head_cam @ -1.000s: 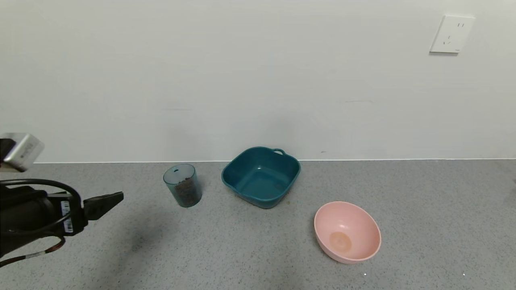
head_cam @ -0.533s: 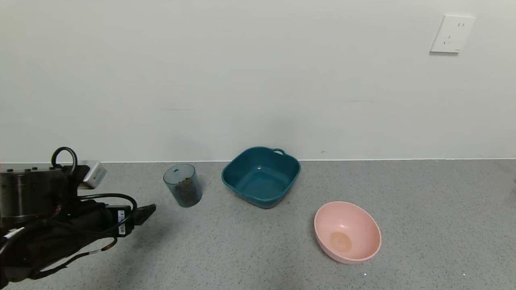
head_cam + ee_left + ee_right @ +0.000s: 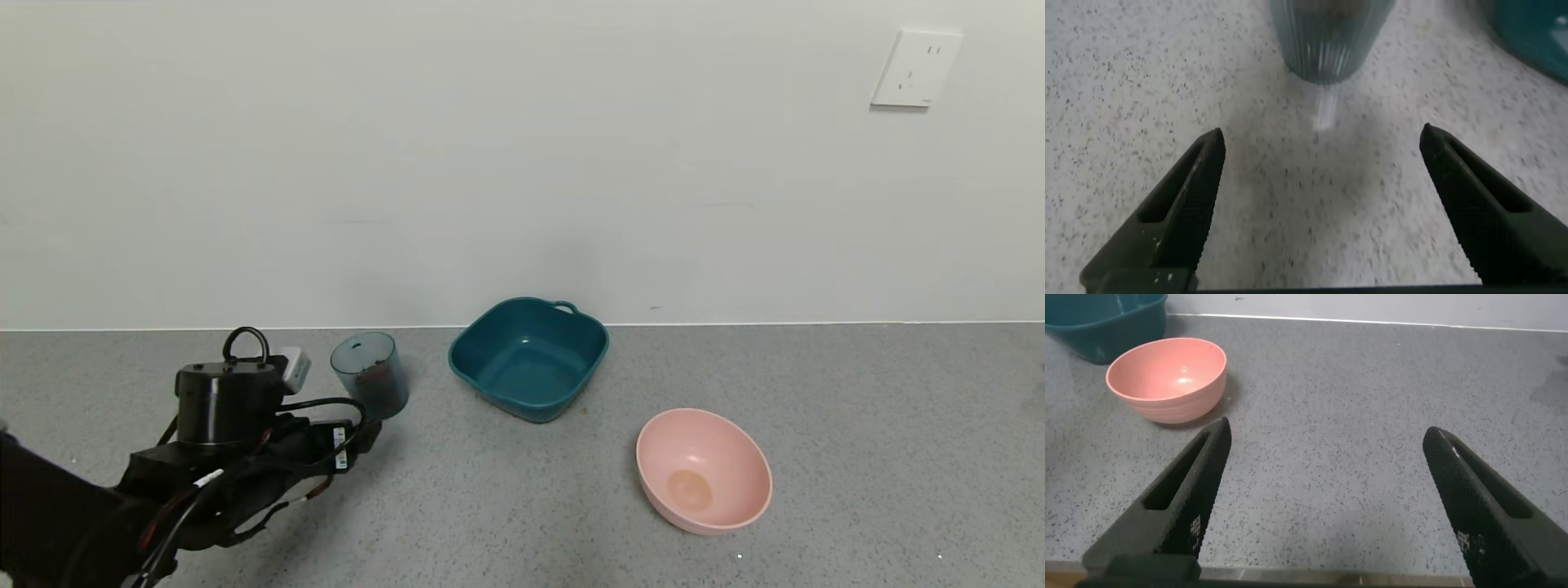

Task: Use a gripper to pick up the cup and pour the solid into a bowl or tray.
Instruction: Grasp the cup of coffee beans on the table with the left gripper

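The cup, a see-through blue-grey tumbler, stands upright on the grey counter near the wall, with the dark brown solid showing through its wall. My left gripper is open, low over the counter just in front of the cup, apart from it. In the left wrist view the cup's lower part stands ahead of the gripper, between the lines of the two spread fingers. My right gripper is open and empty over bare counter, out of the head view.
A teal square tub stands right of the cup by the wall. A pink bowl lies nearer the front, also in the right wrist view. The wall runs along the counter's back edge.
My left arm has moved right and forward across the counter, bringing the gripper from the far left up close to the cup. The cup, tub and bowl have not moved.
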Motion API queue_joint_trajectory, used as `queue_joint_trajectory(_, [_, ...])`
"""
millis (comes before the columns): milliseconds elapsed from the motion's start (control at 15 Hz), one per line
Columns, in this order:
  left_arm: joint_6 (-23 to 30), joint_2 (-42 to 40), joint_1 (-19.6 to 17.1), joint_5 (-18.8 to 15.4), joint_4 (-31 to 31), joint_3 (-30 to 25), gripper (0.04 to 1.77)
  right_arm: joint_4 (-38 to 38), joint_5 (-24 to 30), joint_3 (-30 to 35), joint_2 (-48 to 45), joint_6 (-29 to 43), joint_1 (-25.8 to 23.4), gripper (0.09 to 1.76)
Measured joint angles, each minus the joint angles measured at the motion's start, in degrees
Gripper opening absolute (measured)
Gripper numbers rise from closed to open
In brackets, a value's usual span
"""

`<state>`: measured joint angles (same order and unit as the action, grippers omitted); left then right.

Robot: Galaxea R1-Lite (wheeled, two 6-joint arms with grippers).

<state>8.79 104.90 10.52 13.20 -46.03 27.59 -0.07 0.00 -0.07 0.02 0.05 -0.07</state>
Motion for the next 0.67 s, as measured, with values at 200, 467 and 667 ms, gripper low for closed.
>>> queue_joint_trajectory(200, [0.2, 7.1, 0.8, 3.4, -11.2, 0.5, 1.72, 0.0, 0.0, 0.0, 0.0, 0.0, 0.0, 1.71])
queue_joint_trajectory(467, [0.1, 14.7, 2.6, 5.6, -20.6, 0.9, 1.72, 0.0, 0.0, 0.0, 0.0, 0.0, 0.0, 1.71])
queue_joint_trajectory(667, [-0.4, 18.8, 3.0, 6.2, -27.1, 1.0, 1.72, 0.0, 0.0, 0.0, 0.0, 0.0, 0.0, 1.71])
